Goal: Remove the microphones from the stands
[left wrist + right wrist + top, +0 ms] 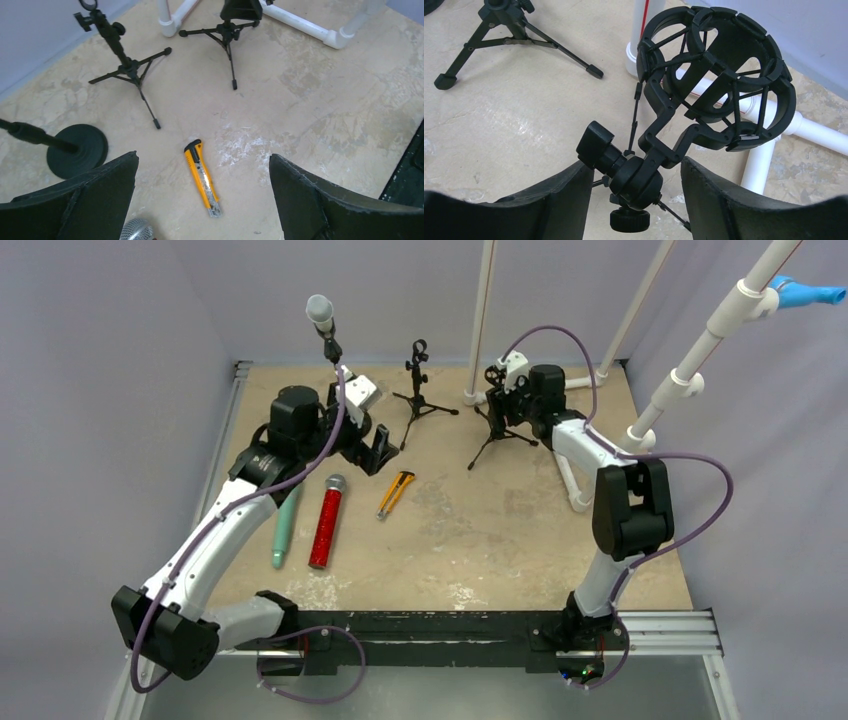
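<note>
Top external view: the grey-headed microphone is seen clipped upright in its stand at the upper left of the frame, behind the left gripper, which is held apart from it. A red microphone, a green microphone and a yellow utility knife are laid on the table below. The right gripper is placed at a tripod right of centre.

Left wrist view: the left gripper is shown released, its fingers spread wide at the lower corners. The knife is seen between them on the table, and the stand's round base at the left edge.

Right wrist view: the right gripper is shown released, its fingers set on either side of the swivel joint under a black cage mount. A gap is seen between the joint and the finger on the right of the frame.
</note>
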Motion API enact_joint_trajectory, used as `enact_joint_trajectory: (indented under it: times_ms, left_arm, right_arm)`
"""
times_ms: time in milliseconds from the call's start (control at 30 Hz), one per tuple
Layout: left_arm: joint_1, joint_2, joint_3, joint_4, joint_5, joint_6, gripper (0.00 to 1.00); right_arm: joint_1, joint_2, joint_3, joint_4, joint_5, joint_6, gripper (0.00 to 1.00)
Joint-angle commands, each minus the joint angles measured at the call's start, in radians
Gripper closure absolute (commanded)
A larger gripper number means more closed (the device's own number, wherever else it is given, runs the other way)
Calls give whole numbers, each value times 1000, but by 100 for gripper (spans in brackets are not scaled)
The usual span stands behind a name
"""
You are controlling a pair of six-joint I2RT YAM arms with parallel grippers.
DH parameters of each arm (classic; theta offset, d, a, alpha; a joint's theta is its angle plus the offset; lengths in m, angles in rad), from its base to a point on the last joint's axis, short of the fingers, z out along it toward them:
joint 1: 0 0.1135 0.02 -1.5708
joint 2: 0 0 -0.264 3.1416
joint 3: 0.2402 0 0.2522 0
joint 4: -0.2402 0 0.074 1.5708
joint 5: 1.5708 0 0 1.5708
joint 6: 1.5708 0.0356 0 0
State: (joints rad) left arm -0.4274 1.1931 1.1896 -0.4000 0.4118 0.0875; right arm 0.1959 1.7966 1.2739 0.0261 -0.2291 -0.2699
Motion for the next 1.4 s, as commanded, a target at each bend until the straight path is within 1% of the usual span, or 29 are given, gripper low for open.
enact_joint_trajectory:
  times_ms: [0, 100, 167, 333, 500, 633, 667, 733, 800, 867, 933, 1000, 1067, 1233, 1367]
  left_arm:
    - [10, -93, -51, 87, -131, -32, 0]
    - [14, -131, -81, 98, -209, -49, 0]
    - [17, -145, -80, 75, -240, -47, 0]
    - [29, -191, -102, 50, -303, -33, 0]
    - [62, -215, -159, 126, -495, -107, 0]
    - [80, -185, -180, 239, -611, -103, 0]
    - [89, -177, -186, 277, -620, -102, 0]
    - [115, -164, -216, 368, -587, -110, 0]
    - [138, -134, -242, 466, -554, -117, 0]
    - [154, -90, -254, 531, -535, -115, 1]
    - [171, -41, -263, 594, -524, -114, 4]
    - [181, 10, -275, 668, -499, -100, 9]
    - [183, 65, -290, 755, -495, -92, 11]
    - [185, 229, -289, 944, -512, -55, 12]
    - [185, 339, -256, 1053, -530, -33, 12]
  right_arm:
    - [-2, -44, 61, -41, 2, 10, 37]
    - [-2, -75, 64, -82, -5, 27, 35]
    - [-1, -104, 58, -115, -7, 36, 34]
    - [-1, -217, -16, -131, 16, 57, 32]
    - [-3, -335, -62, -153, 45, 91, 31]
    - [-1, -406, -54, -206, 52, 129, 31]
    - [-2, -424, -54, -220, 46, 140, 30]
    - [-2, -472, -69, -228, 43, 146, 30]
    - [-2, -515, -105, -207, 30, 148, 30]
    - [-1, -555, -142, -170, 17, 146, 30]
    - [-2, -584, -172, -152, 10, 146, 29]
    - [-1, -598, -189, -153, 0, 144, 29]
    - [-2, -604, -194, -166, -12, 142, 29]
    - [-2, -615, -205, -178, -42, 147, 28]
    - [-3, -615, -216, -178, -55, 155, 28]
